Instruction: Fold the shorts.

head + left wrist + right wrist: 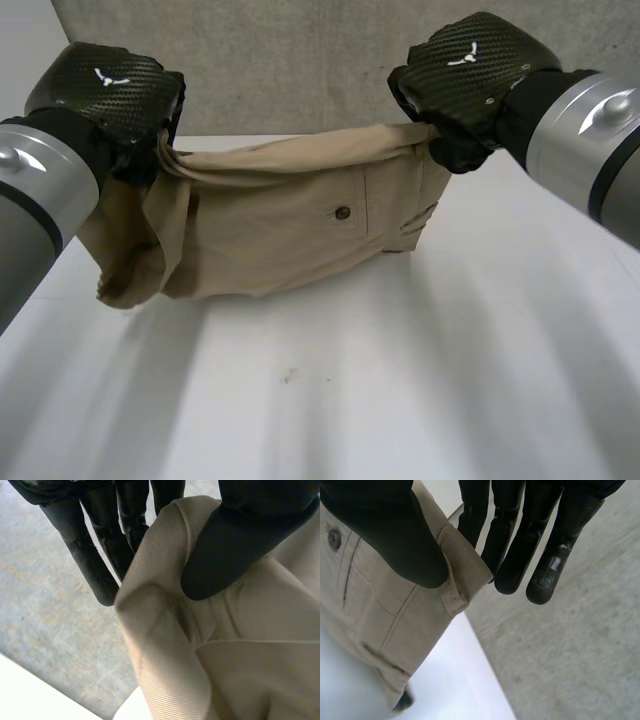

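So, quick rundown of where I was at:

- My left hand [105, 90] was raised over the table's far-left corner, back of the hand up, gripping one end of the top edge of the shorts [290, 220].
- Up close, my left thumb [235, 545] squeezed the tan cloth against my left fingers [95, 555], which ran straight behind the fold.
- My right hand [470, 70] sat at about the same height on the other end. My right thumb [395, 535] was clamped on the waistband just beside a belt loop [452, 600], with my right fingers [520, 545] straight behind it.
- The shorts hung stretched between both hands and sagged a bit in the middle, with the pocket button [343, 212] facing me.
- One leg drooped in a bunch below my left hand, near the table's left edge.
- I couldn't tell how much of the lower edge, if any, rested on the table [400, 380], in front of the grey wall [300, 60].
- A wide stretch of white tabletop lay between the shorts and me.
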Controlling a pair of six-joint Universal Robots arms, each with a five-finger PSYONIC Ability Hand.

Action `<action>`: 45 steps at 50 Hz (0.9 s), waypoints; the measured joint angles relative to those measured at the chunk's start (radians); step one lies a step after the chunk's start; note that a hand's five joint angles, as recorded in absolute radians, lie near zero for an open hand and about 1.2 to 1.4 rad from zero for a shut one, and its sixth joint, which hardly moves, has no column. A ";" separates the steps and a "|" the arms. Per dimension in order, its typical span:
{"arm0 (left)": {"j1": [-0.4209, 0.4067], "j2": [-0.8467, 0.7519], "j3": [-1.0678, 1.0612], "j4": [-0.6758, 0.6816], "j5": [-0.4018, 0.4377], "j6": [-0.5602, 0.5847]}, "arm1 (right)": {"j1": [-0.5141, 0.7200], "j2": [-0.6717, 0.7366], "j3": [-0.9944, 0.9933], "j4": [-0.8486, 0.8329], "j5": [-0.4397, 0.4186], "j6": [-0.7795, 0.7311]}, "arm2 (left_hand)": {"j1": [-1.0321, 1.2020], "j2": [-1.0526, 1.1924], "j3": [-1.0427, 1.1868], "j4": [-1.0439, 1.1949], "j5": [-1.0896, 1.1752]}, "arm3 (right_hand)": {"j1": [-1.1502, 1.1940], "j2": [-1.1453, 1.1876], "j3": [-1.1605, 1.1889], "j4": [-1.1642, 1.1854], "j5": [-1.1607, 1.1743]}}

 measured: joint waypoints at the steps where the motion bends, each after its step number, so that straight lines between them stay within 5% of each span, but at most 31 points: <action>1: 0.001 0.002 -0.007 -0.005 0.011 0.043 | -0.007 0.016 -0.024 0.041 -0.002 -0.003 | 0.000 0.001 0.002 0.000 0.000 | 0.000 0.000 0.000 0.000 0.000; 7: 0.004 -0.038 -0.027 -0.014 0.023 0.130 | -0.018 0.106 -0.068 0.135 -0.004 -0.040 | 0.000 0.003 0.003 0.000 0.000 | 0.000 0.000 0.000 0.000 0.000; 15: 0.012 -0.295 0.058 0.075 0.019 0.150 | -0.002 0.337 -0.187 0.112 0.025 -0.088 | 0.000 0.003 0.004 0.000 0.000 | 0.000 0.000 0.000 0.000 0.000; 23: 0.026 -0.534 0.378 0.451 0.020 0.286 | 0.015 0.571 -0.530 -0.312 0.155 -0.069 | 0.003 0.004 0.004 0.001 0.000 | 0.000 0.000 0.000 0.000 0.002; 28: 0.030 -0.557 0.506 0.831 0.027 0.381 | 0.015 0.597 -0.627 -0.721 0.162 -0.067 | 0.003 0.005 0.004 0.001 0.000 | 0.000 0.000 0.000 0.000 0.002; 34: 0.019 -0.498 0.446 1.105 0.047 0.363 | 0.013 0.534 -0.529 -0.954 0.148 -0.059 | 0.003 0.005 0.004 0.001 0.000 | 0.000 0.000 0.000 0.000 0.013; 45: 0.033 -0.355 -0.001 1.079 0.108 0.175 | 0.003 0.338 -0.070 -0.852 0.140 -0.048 | 0.003 0.006 0.007 0.004 0.000 | 0.000 0.000 0.000 0.000 0.014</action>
